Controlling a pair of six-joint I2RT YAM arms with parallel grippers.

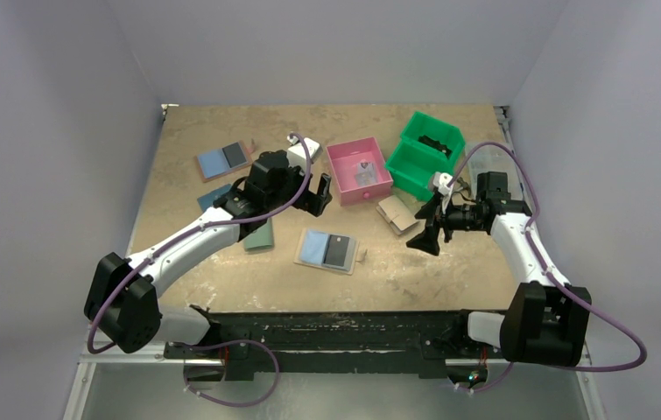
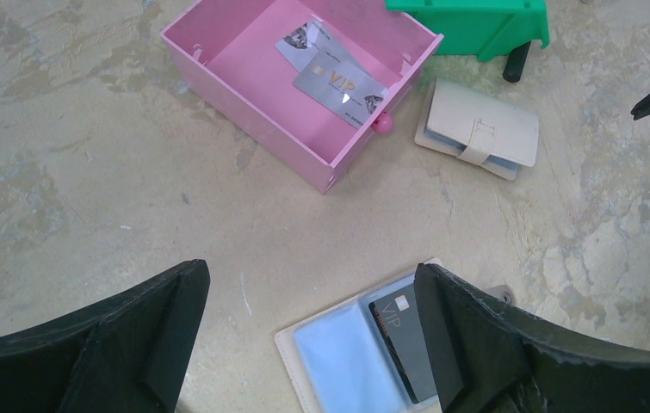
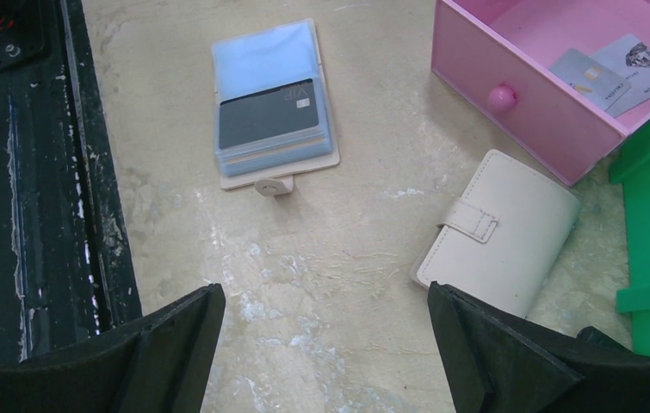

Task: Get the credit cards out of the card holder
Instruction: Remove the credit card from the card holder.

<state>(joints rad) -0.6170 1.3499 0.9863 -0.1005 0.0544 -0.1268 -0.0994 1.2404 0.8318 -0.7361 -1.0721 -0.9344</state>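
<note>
Left hand: the left hand (image 1: 314,194) hung spread and empty above the desk (image 1: 449,271), short of the pink box (image 1: 359,170); its best use was, in my judgement, to press down on the pale blue panel so the holder would not slide.
Holder: the holder (image 1: 330,251) lay open and flat on the desk, in the middle near the front edge, blue panel to the left, snap tab to the right; a dark card (image 3: 268,124) sat in its right-hand sleeve, touched by neither hand.
Card grip: I judged a shallow pinch on the card's exposed edge, drawn out along the sleeve, safer than a lift.
Right hand: the right hand (image 1: 426,229) hovered spread and empty, right of the holder, over a cream wallet (image 1: 398,215).
</note>
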